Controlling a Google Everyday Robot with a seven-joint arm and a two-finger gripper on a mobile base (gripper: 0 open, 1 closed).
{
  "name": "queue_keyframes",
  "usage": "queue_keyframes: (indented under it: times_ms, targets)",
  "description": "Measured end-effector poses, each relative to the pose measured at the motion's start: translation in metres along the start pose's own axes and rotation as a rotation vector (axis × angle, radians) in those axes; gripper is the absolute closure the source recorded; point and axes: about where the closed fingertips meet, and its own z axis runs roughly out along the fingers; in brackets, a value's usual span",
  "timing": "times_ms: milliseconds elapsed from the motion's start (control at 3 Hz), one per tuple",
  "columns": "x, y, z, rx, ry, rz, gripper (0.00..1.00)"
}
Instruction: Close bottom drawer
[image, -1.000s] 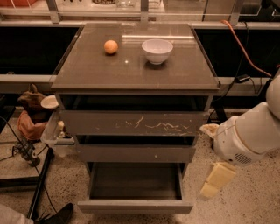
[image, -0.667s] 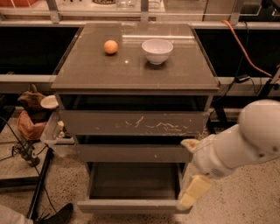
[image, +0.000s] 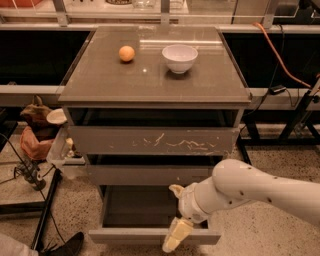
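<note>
Speckled floor shows under a grey cabinet (image: 155, 85), and its bottom drawer (image: 125, 236) stands pulled right out, so I'd say none of the closing is done. The claw (image: 171, 217) hangs spread and empty, with the drawer's front lip just beneath it; whether they touch, I cannot tell. The push inward is all that's left. An orange (image: 126, 53) and a bowl (image: 179, 58) sit well above.

The robot's arm (image: 270, 187) comes in from the right edge of the scene, low and near, and runs leftward with a slight downward slope. Its thick, rounded white forearm narrows to a ringed wrist (image: 196, 202) near the centre. The gripper (image: 172, 216) sits at the arm's left end, low and near. Its two pale yellowish fingers (image: 176, 234) are spread apart: the short one curls up and to the left, the longer one hangs down toward the near edge.
</note>
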Motion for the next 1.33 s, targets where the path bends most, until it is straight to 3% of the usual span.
queue_keyframes:
  times_ms: [333, 1000, 1333]
  targets:
    - [0.003, -0.011, 0.011, 0.029, -0.019, 0.015, 0.0]
    - [0.007, -0.008, 0.023, 0.01, -0.047, 0.025, 0.0]
    - [0.026, -0.005, 0.065, 0.008, -0.127, 0.043, 0.0]
